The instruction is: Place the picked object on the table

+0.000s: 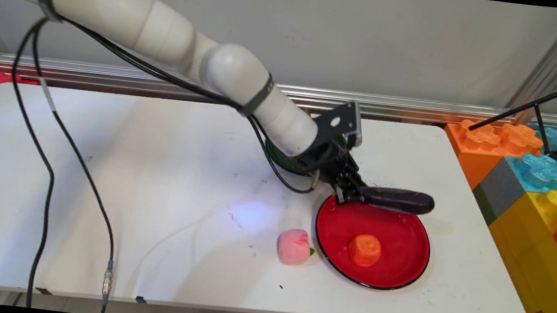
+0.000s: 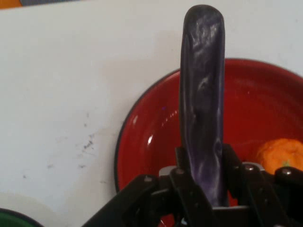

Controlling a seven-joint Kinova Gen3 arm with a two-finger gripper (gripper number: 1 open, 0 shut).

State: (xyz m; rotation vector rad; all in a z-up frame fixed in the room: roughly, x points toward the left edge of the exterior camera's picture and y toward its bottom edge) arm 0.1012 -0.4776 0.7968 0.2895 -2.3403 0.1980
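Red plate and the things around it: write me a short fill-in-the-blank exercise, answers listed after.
1. The pincer is shut on a long dark ____ eggplant.
2. The orange fruit lies on the ____ plate.
3. The pink peach lies on the table, just outside the plate's ____ edge in the main view.
4. A ____ dish sits partly hidden behind the arm.

Missing words: purple; red; left; green
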